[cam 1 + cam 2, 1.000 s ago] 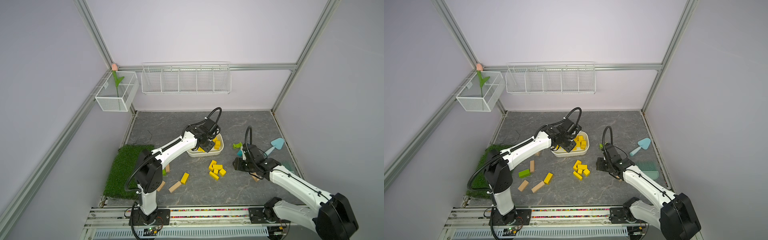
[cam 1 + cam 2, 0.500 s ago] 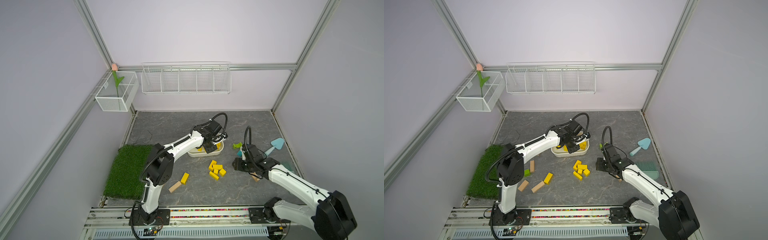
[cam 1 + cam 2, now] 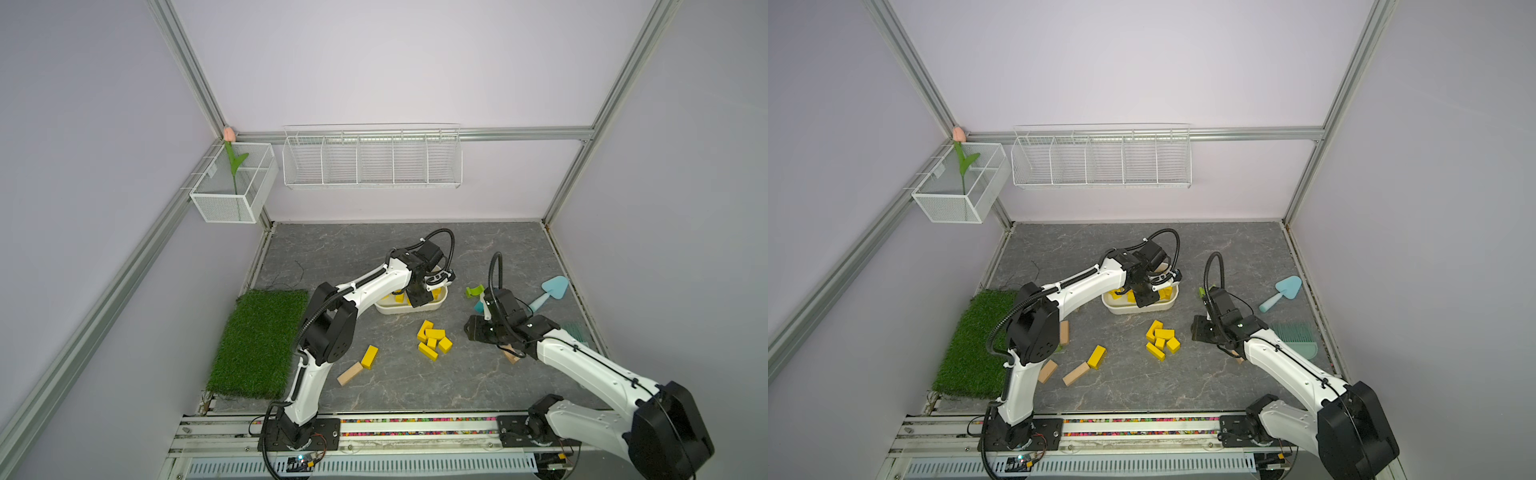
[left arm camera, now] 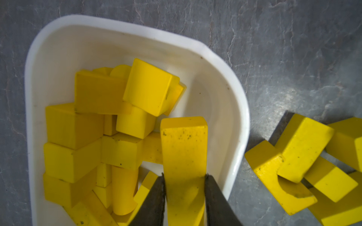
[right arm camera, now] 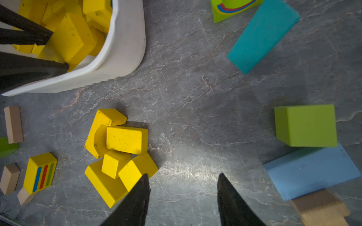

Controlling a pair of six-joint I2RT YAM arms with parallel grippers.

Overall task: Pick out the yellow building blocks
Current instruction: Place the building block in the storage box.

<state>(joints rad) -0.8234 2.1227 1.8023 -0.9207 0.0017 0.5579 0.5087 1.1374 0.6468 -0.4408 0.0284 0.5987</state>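
Several yellow building blocks fill a white tray (image 4: 235,94), which appears in both top views (image 3: 432,308) (image 3: 1121,309). My left gripper (image 4: 184,176) hangs over the tray's right end (image 3: 419,296), shut on a long yellow block (image 4: 184,148) that points down into the tray. A cluster of yellow blocks (image 3: 433,338) (image 5: 125,140), including an arch piece, lies on the floor just in front of the tray. One yellow block with coloured stripes (image 5: 41,170) lies further left (image 3: 369,356). My right gripper (image 5: 183,176) stands open and empty over bare floor just right of the cluster (image 3: 1198,330).
Tan blocks (image 3: 1076,373) lie at the front left near a green grass mat (image 3: 257,340). Green (image 5: 305,125), light blue (image 5: 311,172) and teal (image 5: 262,35) blocks sit near my right arm. A teal trowel (image 3: 550,291) and a brush (image 3: 1296,338) lie by the right wall.
My left arm has lowered its gripper over the tray's right end, still gripping the yellow block. The right arm has stayed where it was.
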